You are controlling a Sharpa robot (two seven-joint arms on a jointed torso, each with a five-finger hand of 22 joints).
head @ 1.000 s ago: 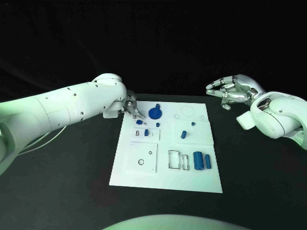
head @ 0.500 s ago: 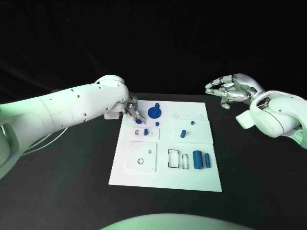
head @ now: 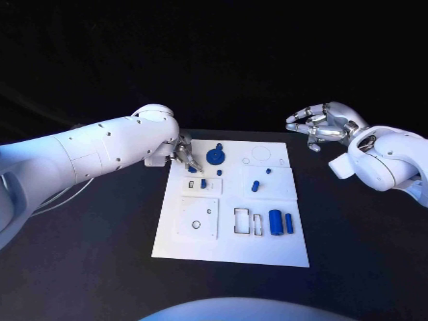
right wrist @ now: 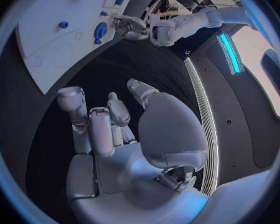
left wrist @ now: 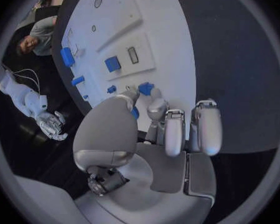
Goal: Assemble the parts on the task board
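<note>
The white task board [head: 231,251] lies in the middle of the table. My left hand [head: 183,152] reaches down to its far left corner. In the left wrist view the left hand [left wrist: 154,134] hovers by a small blue part [left wrist: 145,88] with the thumb and fingers partly open, just above the board [left wrist: 165,30]. Just to the right of it stands a large round blue part [head: 215,158]. Small blue parts [head: 255,186] sit in the board's middle row. Two blue cylinders [head: 275,223] lie at the near right. My right hand [head: 320,124] hangs off the board's far right, holding nothing, its fingers loosely bent and apart.
The black table [head: 89,254] runs wide on both sides of the board. Empty recesses [head: 196,217] lie in the board's near left. The right wrist view shows the board [right wrist: 53,40] and my left hand [right wrist: 130,26] beyond the right hand [right wrist: 115,129].
My left arm has shifted slightly while its fingertips stay at the small blue part. The right hand has not moved.
</note>
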